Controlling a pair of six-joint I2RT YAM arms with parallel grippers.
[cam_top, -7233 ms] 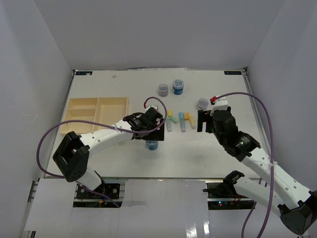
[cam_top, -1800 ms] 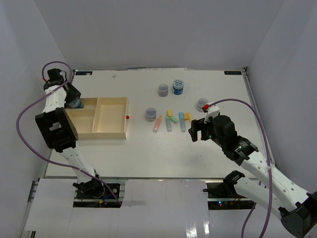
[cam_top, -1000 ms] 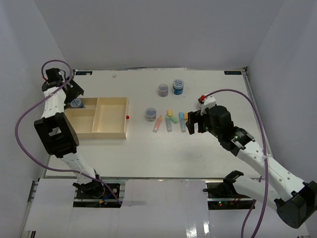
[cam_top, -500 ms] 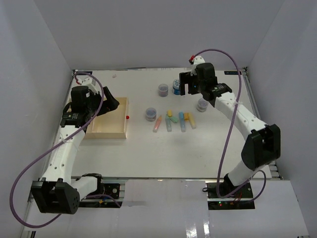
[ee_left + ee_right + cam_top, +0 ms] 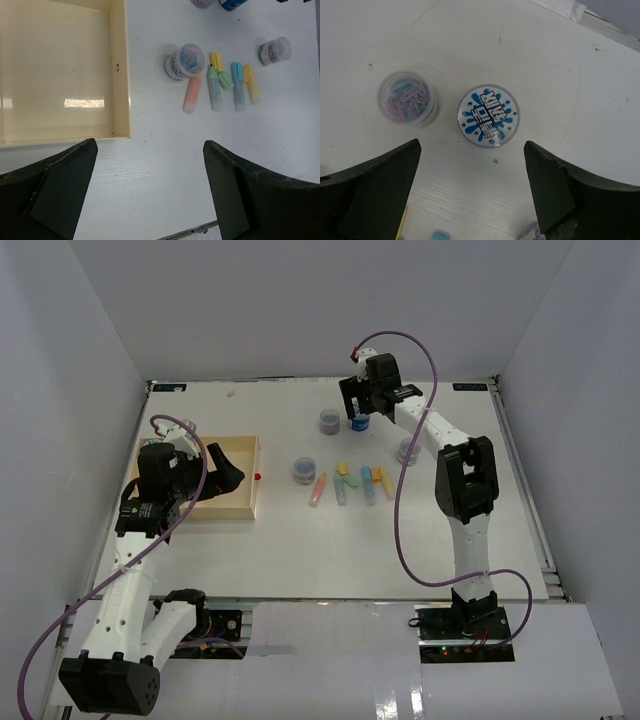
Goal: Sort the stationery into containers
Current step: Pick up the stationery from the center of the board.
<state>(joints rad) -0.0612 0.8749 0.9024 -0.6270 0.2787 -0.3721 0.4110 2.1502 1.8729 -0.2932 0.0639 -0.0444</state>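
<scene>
White tabletop (image 5: 300, 540) holds four jars (image 5: 304, 470) and pastel sticks (image 5: 345, 483) unsorted outside the tray (image 5: 119, 75), while left gripper (image 5: 150, 165) and right gripper (image 5: 472, 160) hang with fingers apart, empty.

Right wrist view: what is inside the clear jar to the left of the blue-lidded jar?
The clear jar holds coloured paper clips, pink and blue among them. Only the top layer shows; anything beneath it is covered.
</scene>
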